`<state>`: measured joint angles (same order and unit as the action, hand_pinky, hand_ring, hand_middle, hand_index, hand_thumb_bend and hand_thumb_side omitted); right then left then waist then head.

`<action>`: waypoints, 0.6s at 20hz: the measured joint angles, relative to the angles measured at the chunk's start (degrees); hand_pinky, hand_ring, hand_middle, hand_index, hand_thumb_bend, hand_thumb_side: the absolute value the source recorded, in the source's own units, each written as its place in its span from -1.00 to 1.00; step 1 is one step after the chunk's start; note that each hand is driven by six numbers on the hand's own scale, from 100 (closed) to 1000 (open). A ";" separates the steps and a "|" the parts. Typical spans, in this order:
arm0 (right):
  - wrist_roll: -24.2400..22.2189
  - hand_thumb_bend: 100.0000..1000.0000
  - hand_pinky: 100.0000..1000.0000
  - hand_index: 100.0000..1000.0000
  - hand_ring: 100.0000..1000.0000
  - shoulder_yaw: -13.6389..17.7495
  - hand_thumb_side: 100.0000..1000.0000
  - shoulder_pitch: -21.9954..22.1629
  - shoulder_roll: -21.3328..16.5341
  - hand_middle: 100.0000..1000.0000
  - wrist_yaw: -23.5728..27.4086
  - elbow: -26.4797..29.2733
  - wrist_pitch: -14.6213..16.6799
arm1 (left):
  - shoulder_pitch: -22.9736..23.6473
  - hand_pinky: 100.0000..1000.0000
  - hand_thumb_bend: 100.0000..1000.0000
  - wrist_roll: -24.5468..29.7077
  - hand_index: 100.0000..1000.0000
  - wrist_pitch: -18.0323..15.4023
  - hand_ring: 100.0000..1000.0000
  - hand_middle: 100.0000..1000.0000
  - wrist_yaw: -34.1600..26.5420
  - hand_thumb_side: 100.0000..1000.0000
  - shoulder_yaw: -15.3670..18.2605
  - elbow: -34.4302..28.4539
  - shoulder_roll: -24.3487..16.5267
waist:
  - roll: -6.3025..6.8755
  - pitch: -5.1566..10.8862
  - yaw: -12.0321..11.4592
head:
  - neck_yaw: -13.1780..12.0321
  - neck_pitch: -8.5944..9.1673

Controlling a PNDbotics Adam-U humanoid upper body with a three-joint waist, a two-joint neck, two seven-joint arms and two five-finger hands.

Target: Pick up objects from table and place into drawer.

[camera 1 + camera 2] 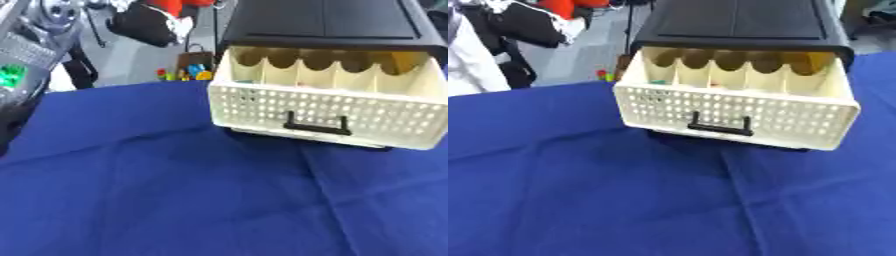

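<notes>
A cream drawer (737,112) with a perforated front and a black handle (720,125) stands pulled out of a black cabinet (737,22) at the back of the table. Dividers split the drawer into several compartments. A small teal bit (658,81) shows in the leftmost one and a small reddish bit (715,86) in one further right. No loose object lies on the blue cloth (175,190). The right hand does not show. The silver and black left hand (31,55) rises at the left edge of the left eye view.
Small colourful things (184,74) sit beyond the table's far edge, left of the cabinet. Dark and red clutter (157,20) lies further back on the floor. The blue cloth has creases across its middle.
</notes>
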<state>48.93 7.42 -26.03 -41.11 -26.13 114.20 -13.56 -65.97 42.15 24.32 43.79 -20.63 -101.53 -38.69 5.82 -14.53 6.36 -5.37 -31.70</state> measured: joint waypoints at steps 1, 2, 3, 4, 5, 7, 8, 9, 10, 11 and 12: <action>-0.07 -1.00 -0.60 0.21 -0.31 -0.01 0.68 -0.11 0.00 -0.39 0.01 0.00 -0.01 | -0.50 -0.72 -1.00 0.08 -0.06 -0.10 -0.26 -0.31 0.09 -0.35 -0.03 0.03 0.55 | 0.08 0.02 0.05 | -0.01 0.00; -0.11 -1.00 -0.60 0.21 -0.31 -0.02 0.68 -0.17 0.00 -0.39 0.02 0.00 0.00 | -1.04 -0.72 -1.00 0.11 -0.06 -0.18 -0.26 -0.31 0.11 -0.35 -0.07 0.07 1.13 | 0.12 0.02 0.13 | -0.02 0.00; -0.13 -1.00 -0.60 0.20 -0.31 -0.03 0.68 -0.18 0.00 -0.39 0.02 0.00 -0.01 | -1.45 -0.72 -1.00 0.10 -0.06 -0.27 -0.26 -0.31 0.12 -0.34 -0.17 0.23 1.66 | 0.13 0.02 0.30 | -0.05 0.00; -0.15 -1.00 -0.60 0.20 -0.31 -0.04 0.68 -0.19 0.00 -0.40 0.03 0.00 0.00 | -1.78 -0.72 -1.00 0.08 -0.06 -0.35 -0.26 -0.31 0.12 -0.34 -0.41 0.47 2.20 | 0.14 0.02 0.41 | -0.12 0.00; -0.18 -1.00 -0.60 0.20 -0.31 -0.07 0.68 -0.23 0.00 -0.40 0.04 0.00 0.01 | -2.01 -0.72 -1.00 0.03 -0.06 -0.40 -0.26 -0.31 0.12 -0.33 -0.61 0.82 2.74 | 0.22 0.02 0.42 | -0.21 0.00; -0.27 -1.00 -0.60 0.20 -0.31 -0.22 0.68 -0.52 0.01 -0.40 0.05 0.00 0.02 | -2.39 -0.72 -1.00 -0.08 -0.05 -0.44 -0.26 -0.30 0.11 -0.32 -1.14 1.78 3.65 | 0.40 0.02 0.67 | -0.29 0.00; -0.33 -1.00 -0.60 0.20 -0.31 -0.31 0.68 -0.67 0.01 -0.40 0.06 0.00 0.01 | -2.61 -0.72 -1.00 -0.18 -0.05 -0.38 -0.25 -0.30 0.11 -0.31 -1.46 2.42 4.12 | 0.45 0.02 0.79 | -0.34 0.01; -0.37 -1.00 -0.60 0.20 -0.32 -0.35 0.68 -0.70 0.02 -0.40 0.08 0.00 0.01 | -2.79 -0.72 -1.00 -0.32 -0.05 -0.34 -0.25 -0.30 0.10 -0.30 -1.76 3.13 4.60 | 0.48 0.02 0.83 | -0.44 0.01; -0.39 -1.00 -0.60 0.20 -0.31 -0.36 0.68 -0.73 0.02 -0.40 0.08 0.00 0.01 | -2.93 -0.72 -1.00 -0.50 -0.05 -0.30 -0.25 -0.30 0.08 -0.29 -2.02 3.92 5.01 | 0.48 0.02 0.93 | -0.49 0.01; -0.40 -1.00 -0.60 0.20 -0.31 -0.37 0.68 -0.77 0.02 -0.40 0.09 0.00 0.02 | -3.10 -0.72 -1.00 -0.75 -0.05 -0.28 -0.24 -0.30 0.02 -0.29 -2.31 4.78 5.43 | 0.49 0.02 1.06 | -0.53 0.02; -0.41 -1.00 -0.60 0.20 -0.31 -0.37 0.68 -0.89 0.03 -0.40 0.10 0.00 0.02 | -3.23 -0.71 -1.00 -1.04 -0.05 -0.24 -0.24 -0.30 -0.09 -0.29 -2.57 5.73 5.82 | 0.55 0.02 1.12 | -0.57 0.03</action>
<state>48.52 7.04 -26.92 -41.09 -26.03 114.20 -13.53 -69.20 41.11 24.08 43.69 -23.20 -95.81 -32.88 6.38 -14.52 7.48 -5.94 -31.67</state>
